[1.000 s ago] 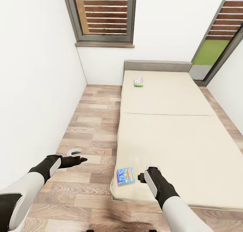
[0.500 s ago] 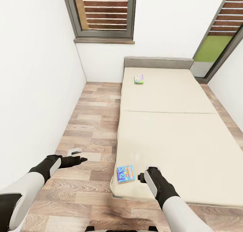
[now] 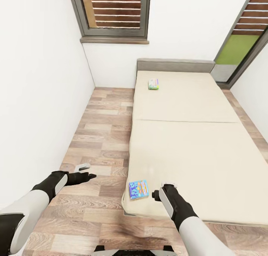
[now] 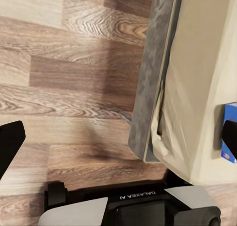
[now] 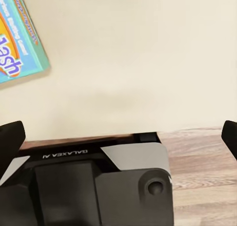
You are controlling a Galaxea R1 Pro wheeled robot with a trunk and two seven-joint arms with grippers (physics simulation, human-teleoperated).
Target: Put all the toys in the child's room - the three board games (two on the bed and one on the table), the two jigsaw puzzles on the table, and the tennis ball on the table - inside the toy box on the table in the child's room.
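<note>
A blue cartoon board game (image 3: 138, 189) lies at the near left corner of the beige bed (image 3: 193, 144). It also shows in the wrist views as the blue board game (image 4: 230, 139) (image 5: 17, 46). A pale multicoloured board game (image 3: 153, 84) lies near the grey headboard. My right gripper (image 3: 162, 189) hovers open over the mattress just right of the blue game, holding nothing. My left gripper (image 3: 84, 172) is open over the wood floor, left of the bed. The table, toy box, jigsaw puzzles and tennis ball are out of view.
A white wall (image 3: 37, 99) runs close along the left of a narrow strip of wood floor (image 3: 104, 129). Dark-framed windows (image 3: 113, 13) stand behind the bed. My base (image 3: 130, 251) sits at the bed's foot, against the mattress corner (image 4: 163, 137).
The whole picture has shifted: the bed and games sit a little higher and my base now shows at the bottom edge. Both arms keep the same pose.
</note>
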